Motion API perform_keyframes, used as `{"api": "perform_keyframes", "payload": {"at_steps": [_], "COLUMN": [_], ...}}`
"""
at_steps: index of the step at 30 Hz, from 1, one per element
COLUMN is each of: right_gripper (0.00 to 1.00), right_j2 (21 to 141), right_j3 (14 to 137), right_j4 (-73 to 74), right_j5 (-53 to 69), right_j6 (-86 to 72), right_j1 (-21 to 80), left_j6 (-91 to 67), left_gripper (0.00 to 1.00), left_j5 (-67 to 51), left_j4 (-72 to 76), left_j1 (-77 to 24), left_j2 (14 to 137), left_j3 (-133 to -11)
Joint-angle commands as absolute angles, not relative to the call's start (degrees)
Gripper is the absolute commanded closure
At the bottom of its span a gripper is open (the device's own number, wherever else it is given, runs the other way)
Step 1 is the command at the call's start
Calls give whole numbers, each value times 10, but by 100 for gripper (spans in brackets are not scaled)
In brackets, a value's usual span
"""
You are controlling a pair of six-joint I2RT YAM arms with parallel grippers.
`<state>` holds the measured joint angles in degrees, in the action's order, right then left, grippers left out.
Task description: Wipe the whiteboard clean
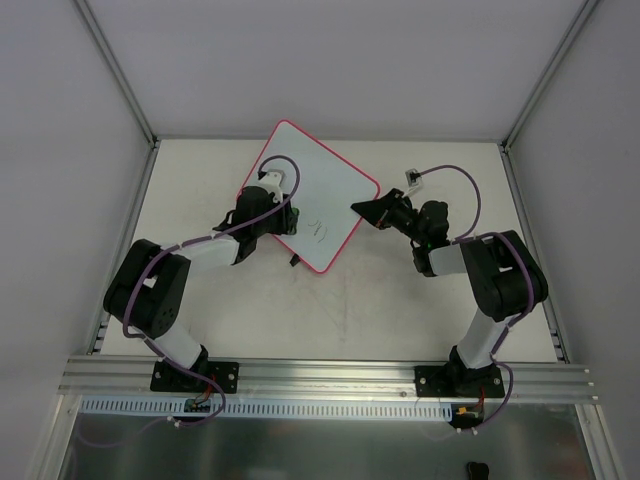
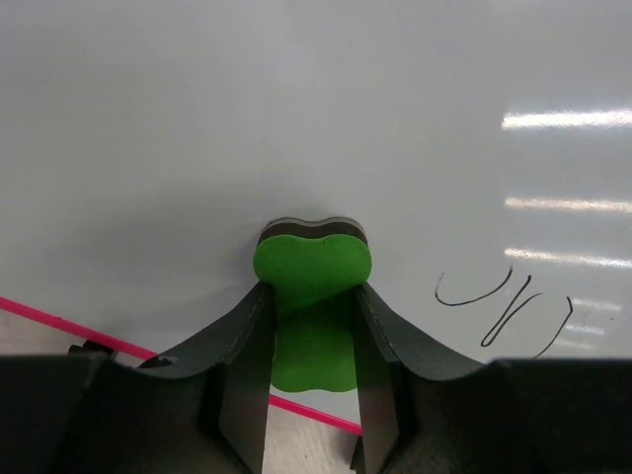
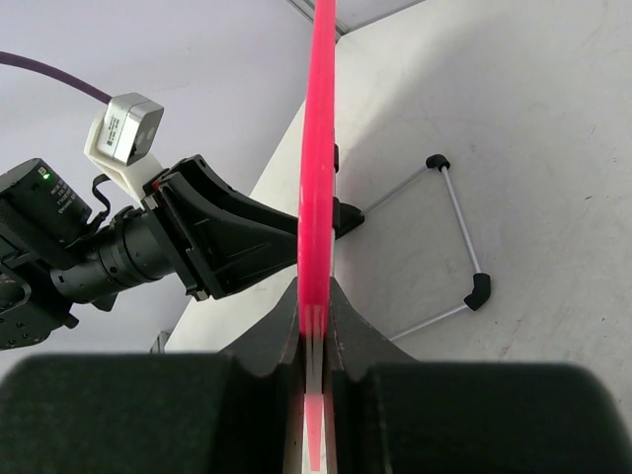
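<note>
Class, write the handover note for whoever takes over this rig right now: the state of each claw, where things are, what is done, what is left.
Left claw: shut on the green eraser, whose dark felt is against the whiteboard face.
Right claw: shut on the whiteboard's pink edge, holding it.
Done: the board face is blank apart from one patch.
Left: a few strokes of handwriting beside the eraser, not yet wiped. Sweep the eraser over them while the right claw holds the board.
</note>
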<state>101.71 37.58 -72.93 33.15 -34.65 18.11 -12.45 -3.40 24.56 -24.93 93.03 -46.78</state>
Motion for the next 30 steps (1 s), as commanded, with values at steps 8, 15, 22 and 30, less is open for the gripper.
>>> {"api": "perform_keyframes", "payload": {"at_steps": [8, 15, 22, 30], "right_gripper": [100, 100, 100, 100], "right_j2": [980, 979, 978, 979], "right_j3": [374, 372, 372, 373], "right_j4": [-875, -876, -876, -876], "right_j5": [375, 377, 378, 380], "right_j6": [-323, -323, -323, -322], "right_j1": [194, 195, 195, 195], "left_j6": [-120, -119, -113, -80], "left_gripper": [100, 100, 100, 100], "left_j5": [-62, 12, 2, -18], "left_j4": [288, 357, 370, 368], "left_j1": [-256, -374, -417, -468], "left_j2": [945, 943, 950, 959], "left_j3": [-417, -375, -375, -383]}}
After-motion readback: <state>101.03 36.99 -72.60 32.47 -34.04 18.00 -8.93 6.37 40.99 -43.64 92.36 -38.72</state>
